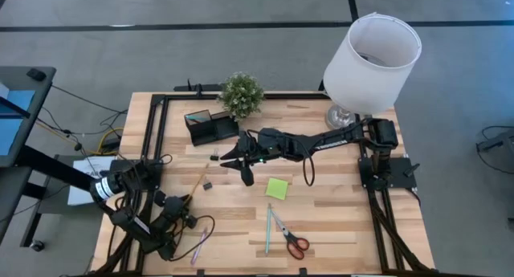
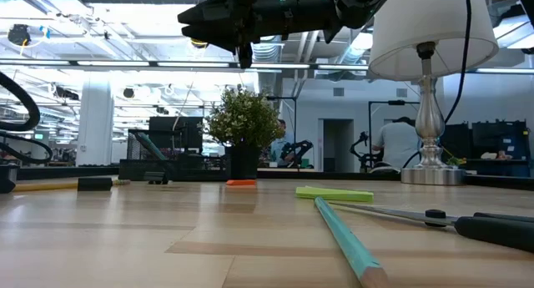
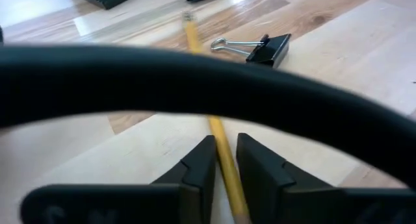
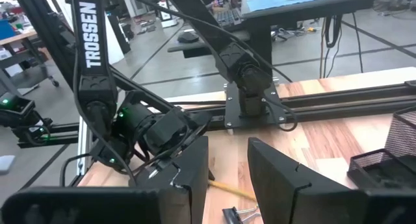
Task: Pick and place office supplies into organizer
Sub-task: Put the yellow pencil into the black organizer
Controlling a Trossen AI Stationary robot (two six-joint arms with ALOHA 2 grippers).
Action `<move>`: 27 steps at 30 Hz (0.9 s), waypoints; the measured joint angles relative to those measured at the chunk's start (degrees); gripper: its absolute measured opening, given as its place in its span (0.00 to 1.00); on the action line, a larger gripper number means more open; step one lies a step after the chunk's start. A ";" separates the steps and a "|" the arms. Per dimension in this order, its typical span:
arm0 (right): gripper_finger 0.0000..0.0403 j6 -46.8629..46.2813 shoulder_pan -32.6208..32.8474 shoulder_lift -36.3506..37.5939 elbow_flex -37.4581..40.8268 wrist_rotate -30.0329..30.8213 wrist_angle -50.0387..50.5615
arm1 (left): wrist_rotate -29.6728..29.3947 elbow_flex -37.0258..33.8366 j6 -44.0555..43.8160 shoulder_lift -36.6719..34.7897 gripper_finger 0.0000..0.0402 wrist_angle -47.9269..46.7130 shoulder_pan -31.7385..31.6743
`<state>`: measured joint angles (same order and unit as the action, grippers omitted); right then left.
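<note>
On the left of the bench (image 1: 337, 229) you see the left gripper (image 1: 183, 222) low at the near corner. Its jaws are narrowly spread, with the yellow pencil (image 3: 224, 156) lying between them; you cannot tell whether they touch it. Just beside that gripper lies a pink pen (image 1: 201, 242). A black binder clip (image 3: 270, 49) rests beside the pencil, near its far half.

At the far edge, left of centre, the black organizer (image 1: 210, 127) sits next to the potted plant (image 1: 241, 94). A small red piece (image 2: 241, 183) lies in front of the plant in the low view.

At mid-bench the right gripper (image 1: 241, 163) hangs above the surface, clear of every item. Its jaws are spread and hold nothing.

Right of that gripper you find the lime-green sticky notes (image 1: 277, 188). Nearer the front edge lie the teal pen (image 1: 267, 227) and the red-handled scissors (image 1: 290, 237), side by side. A white lamp (image 1: 371, 56) stands at the far right corner.
</note>
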<state>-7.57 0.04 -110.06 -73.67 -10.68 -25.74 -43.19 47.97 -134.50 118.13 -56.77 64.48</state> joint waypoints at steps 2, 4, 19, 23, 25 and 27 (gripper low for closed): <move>0.25 0.00 0.26 0.00 0.00 -0.02 0.00 | -0.20 0.00 0.38 -0.02 0.07 0.31 -0.04; 0.25 0.00 0.37 0.00 0.00 0.00 0.00 | -0.51 0.00 0.82 -0.02 0.03 0.31 -0.04; 0.25 4.22 0.30 -0.07 0.02 0.10 11.13 | 1.58 -1.65 2.30 -11.54 0.01 -3.32 -2.59; 0.25 16.65 0.76 -1.19 -0.09 0.15 10.57 | 0.67 -1.77 2.28 -12.49 0.01 -3.73 -2.59; 0.25 24.71 1.55 -2.28 0.05 0.11 9.26 | 0.26 -1.77 2.25 -12.56 0.01 -3.68 -2.58; 0.25 31.28 2.46 -4.29 -0.61 0.14 6.70 | 0.18 -1.76 2.26 -12.57 0.01 -3.51 -2.66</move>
<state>23.71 2.49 -114.35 -74.28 -10.54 -19.04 -43.00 46.20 -132.25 105.56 -60.28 61.82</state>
